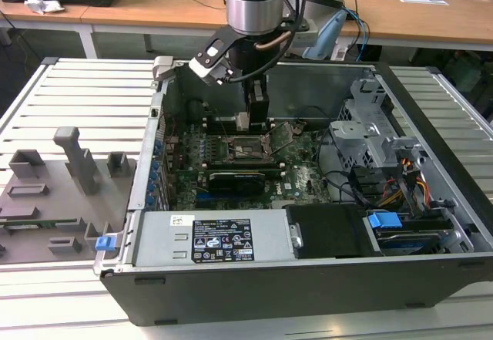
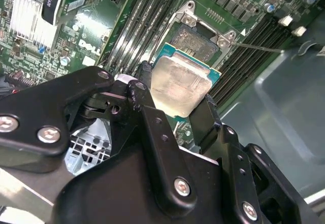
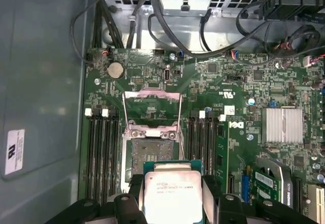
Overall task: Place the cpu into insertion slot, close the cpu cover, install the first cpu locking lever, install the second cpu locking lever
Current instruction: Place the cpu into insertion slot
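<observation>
— Silvery-grey flat square cpu (image 2: pixel 180 84): where is it?
— Clenched in the black gripper (image 2: pixel 176 94), over the dark-centred square insertion slot (image 3: pixel 150 158) on the green motherboard (image 3: pixel 244 97). The thin metal cpu cover (image 3: pixel 152 96) stands open.

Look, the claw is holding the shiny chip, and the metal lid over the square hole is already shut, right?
No. The lid is open, not shut: the first wrist view shows it tipped back, with the square hole bare. The claw does hold the shiny chip.
</observation>
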`<move>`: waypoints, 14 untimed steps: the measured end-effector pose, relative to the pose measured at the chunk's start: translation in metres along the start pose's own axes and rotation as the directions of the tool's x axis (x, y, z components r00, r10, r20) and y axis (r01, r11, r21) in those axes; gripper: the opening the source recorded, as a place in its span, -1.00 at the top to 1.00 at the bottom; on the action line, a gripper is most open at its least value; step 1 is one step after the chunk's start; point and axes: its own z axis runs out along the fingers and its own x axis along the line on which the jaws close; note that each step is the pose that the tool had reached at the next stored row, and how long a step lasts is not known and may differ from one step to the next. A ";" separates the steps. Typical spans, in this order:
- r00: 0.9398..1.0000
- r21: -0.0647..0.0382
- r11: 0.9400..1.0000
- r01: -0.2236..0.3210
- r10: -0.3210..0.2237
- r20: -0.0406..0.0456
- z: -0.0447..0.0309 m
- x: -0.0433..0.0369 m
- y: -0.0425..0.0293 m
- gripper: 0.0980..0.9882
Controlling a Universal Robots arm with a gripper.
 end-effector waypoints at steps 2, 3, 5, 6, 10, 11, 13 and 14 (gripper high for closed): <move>1.000 0.000 1.000 -0.024 0.024 0.002 0.0024 -0.0001 0.0004 0.00; 1.000 0.000 1.000 -0.031 0.031 0.003 0.0035 0.0000 0.0004 0.00; 0.999 -0.001 0.999 -0.032 0.032 0.003 0.0061 0.0003 0.0002 0.00; 0.999 -0.001 0.999 -0.032 0.032 0.003 0.0110 0.0022 -0.0021 0.00; 1.000 0.000 1.000 -0.020 0.020 0.002 0.0293 0.0085 -0.0040 0.00; 1.000 0.000 1.000 -0.020 0.020 0.002 0.0301 0.0085 -0.0041 0.00; 1.000 0.000 1.000 -0.020 0.020 0.002 0.0320 0.0085 -0.0042 0.00; 1.000 0.000 1.000 -0.020 0.020 0.002 0.0331 0.0084 -0.0043 0.00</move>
